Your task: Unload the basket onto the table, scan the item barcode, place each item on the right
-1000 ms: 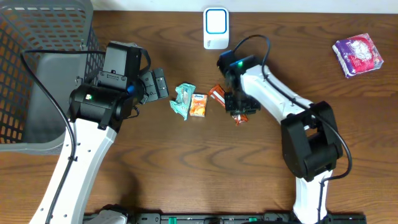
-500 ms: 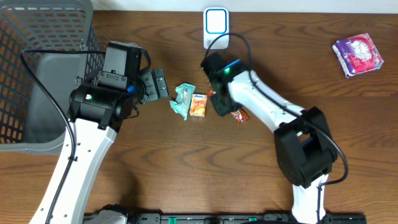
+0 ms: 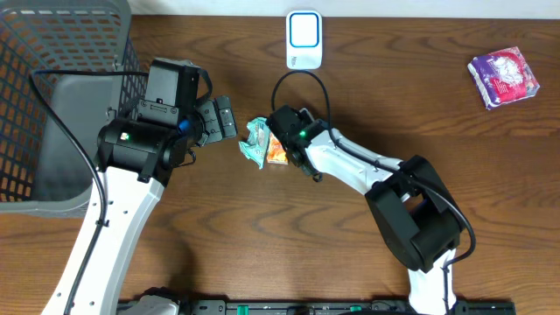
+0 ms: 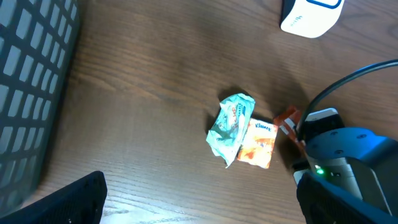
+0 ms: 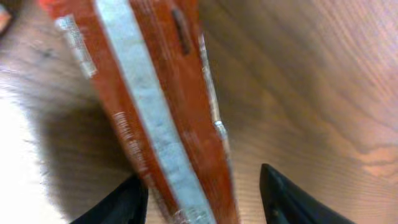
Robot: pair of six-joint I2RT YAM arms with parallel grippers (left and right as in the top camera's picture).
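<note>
Grey basket [image 3: 26, 61], left of my left gripper [image 3: 224, 118], shows only its own floor. Those 2 fingers are spread wide, gripping nothing. Ahead of them lie a teal packet [image 3: 256, 142] and an orange packet [image 3: 279, 151]. My right gripper [image 5: 200, 190] is part open, with the red wrapper [image 5: 155, 112] between its 2 fingers, against 1 and clear of the other

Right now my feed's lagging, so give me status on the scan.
Left tool open, beside basket. Right tool open over red packet, not gripped. Orange packet and teal wrapper alongside.
</note>
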